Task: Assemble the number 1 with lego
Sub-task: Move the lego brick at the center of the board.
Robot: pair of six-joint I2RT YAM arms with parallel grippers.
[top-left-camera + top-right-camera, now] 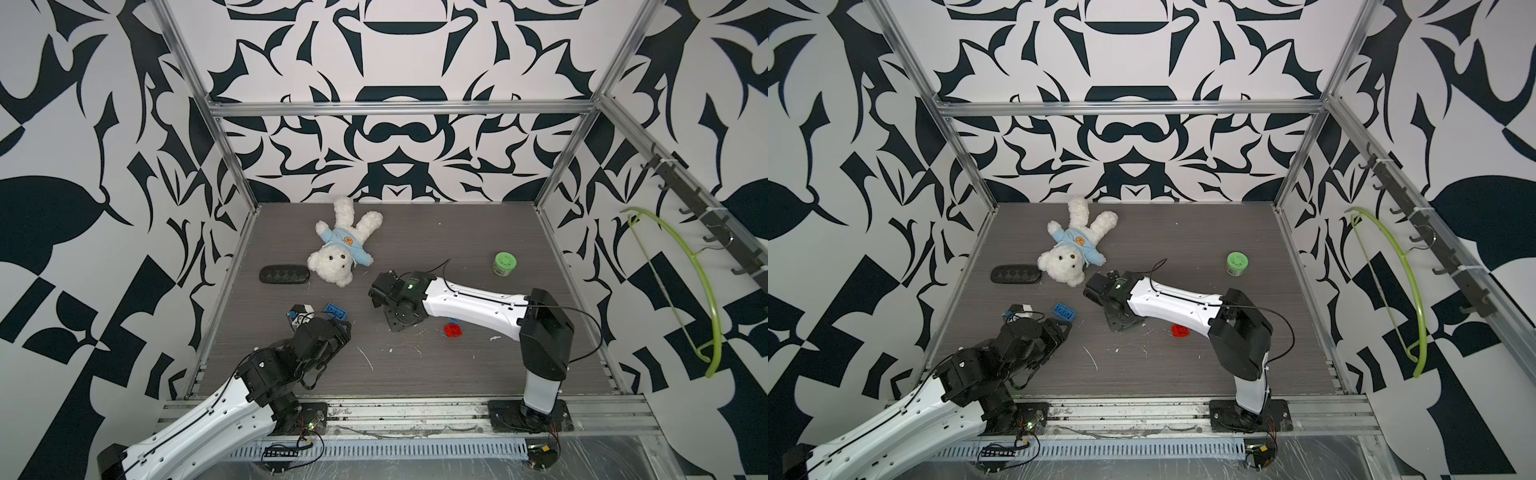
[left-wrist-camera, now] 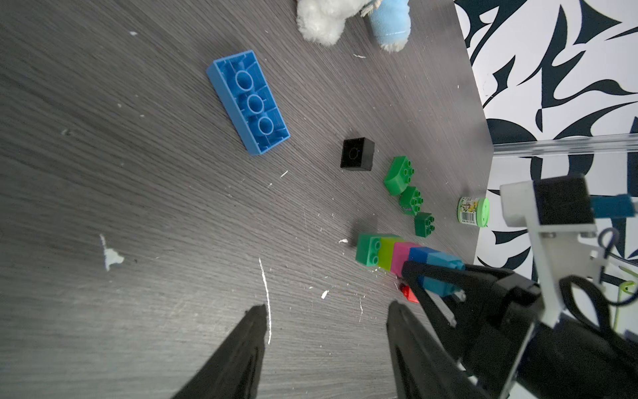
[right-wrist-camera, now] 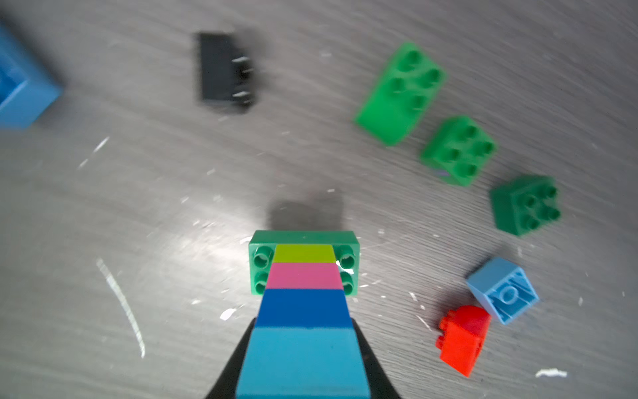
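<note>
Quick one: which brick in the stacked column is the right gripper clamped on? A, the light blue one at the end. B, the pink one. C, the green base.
A: the right gripper has its jaws either side of the light blue brick, farthest from the green base.

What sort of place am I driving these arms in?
Probably a lab robot test cell: a metal frame encloses the grey table, the walls carry a black-and-white pattern, and the left arm and right arm are bolted to a front rail.

Left arm (image 1: 208, 419) low, jaws apart, empty; right arm (image 1: 469, 301) outstretched, jaws clamped on lego stack (image 3: 303, 307).
</note>
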